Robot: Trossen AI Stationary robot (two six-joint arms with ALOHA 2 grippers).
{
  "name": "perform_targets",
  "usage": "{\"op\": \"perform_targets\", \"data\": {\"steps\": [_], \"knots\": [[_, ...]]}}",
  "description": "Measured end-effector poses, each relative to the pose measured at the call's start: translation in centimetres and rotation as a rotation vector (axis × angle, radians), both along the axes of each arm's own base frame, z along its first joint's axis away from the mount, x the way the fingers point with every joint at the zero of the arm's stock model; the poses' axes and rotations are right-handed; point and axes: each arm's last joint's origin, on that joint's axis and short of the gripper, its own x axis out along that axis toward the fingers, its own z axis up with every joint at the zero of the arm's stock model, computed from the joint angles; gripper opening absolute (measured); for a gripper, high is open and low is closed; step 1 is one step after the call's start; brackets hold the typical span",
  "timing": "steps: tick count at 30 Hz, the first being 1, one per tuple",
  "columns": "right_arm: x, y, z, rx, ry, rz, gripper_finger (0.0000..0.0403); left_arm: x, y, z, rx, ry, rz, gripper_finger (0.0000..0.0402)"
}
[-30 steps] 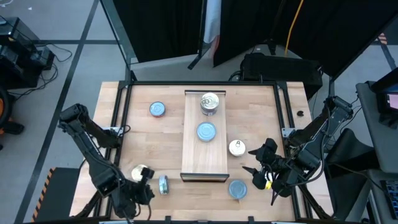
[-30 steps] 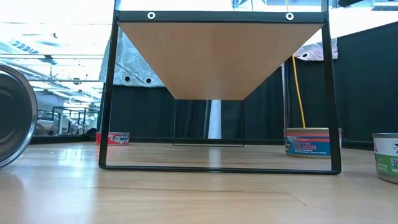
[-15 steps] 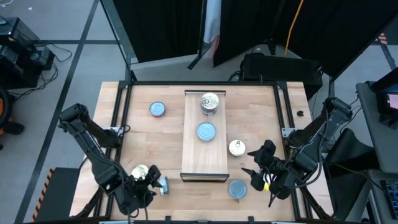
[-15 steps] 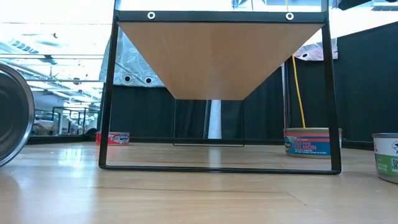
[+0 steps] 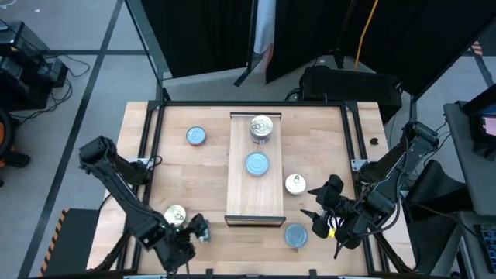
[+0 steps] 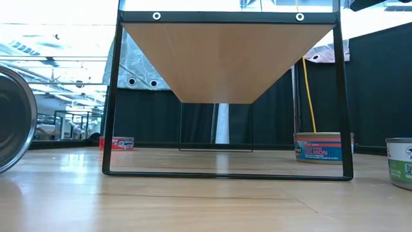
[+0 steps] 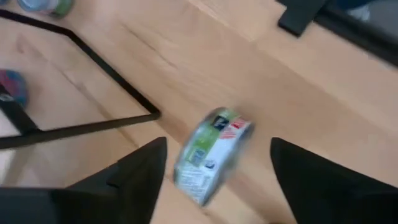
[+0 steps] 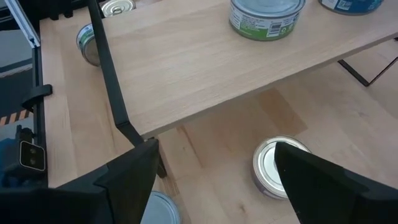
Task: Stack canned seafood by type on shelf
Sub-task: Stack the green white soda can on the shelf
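Note:
The shelf [image 5: 254, 194] is a long light board at mid-table. It carries a stack of tins with a silver top [image 5: 261, 126] and a blue tin [image 5: 257, 163]. On the tabletop lie a blue tin [image 5: 197, 136], a cream tin [image 5: 295, 184], another blue tin [image 5: 296, 235] and a silver pull-tab tin [image 5: 174, 214]. A green-labelled tin [image 7: 211, 152] stands on its rim at the near left. My left gripper [image 7: 217, 146] is open, above this tin. My right gripper [image 5: 318, 211] hangs open above the near right.
A black frame [image 5: 155, 147] runs around the tabletop, and its bar passes close to the tipped tin [image 7: 106, 59]. The low view shows a large shiny tin [image 6: 13, 119] close at the left and the shelf's black legs [image 6: 109, 96].
My left gripper has opened, rolled at the wrist, and come down and toward the table's right, so that its fingers now are above the tin on its rim. That tin has stayed where it was. The right arm has kept still.

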Motion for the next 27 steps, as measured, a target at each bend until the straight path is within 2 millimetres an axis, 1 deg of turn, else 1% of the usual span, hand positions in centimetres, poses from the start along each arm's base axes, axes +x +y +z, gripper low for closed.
{"op": "perform_targets", "data": {"steps": [2,4,9,13,17,20,27], "knots": [[0.0,0.0,0.0,-0.001,0.0,0.0,0.0313,0.4,0.2,-0.2,0.031,-0.003,-0.02,0.0311],[0.0,0.0,0.0,-0.001,0.001,0.0,0.0313,0.7,0.5,-0.6,0.064,0.016,-0.044,0.0319],[0.0,0.0,0.0,-0.002,0.002,0.001,0.0313,0.8,1.1,-1.3,0.155,0.083,-0.145,0.0322],[0.0,0.0,0.0,-0.012,0.008,0.01,0.0313,1.3,1.0,-1.9,0.165,0.108,-0.213,0.0322],[0.0,0.0,0.0,-0.012,0.009,0.012,0.0313,1.8,0.7,-2.5,0.176,0.097,-0.238,0.0322],[0.0,0.0,0.0,-0.014,0.011,0.014,0.0313,2.1,0.5,-2.7,0.173,0.073,-0.264,0.0315],[0.0,0.0,0.0,-0.013,0.01,0.014,0.0313,2.9,0.9,-3.8,0.21,0.111,-0.256,0.0277]]}}
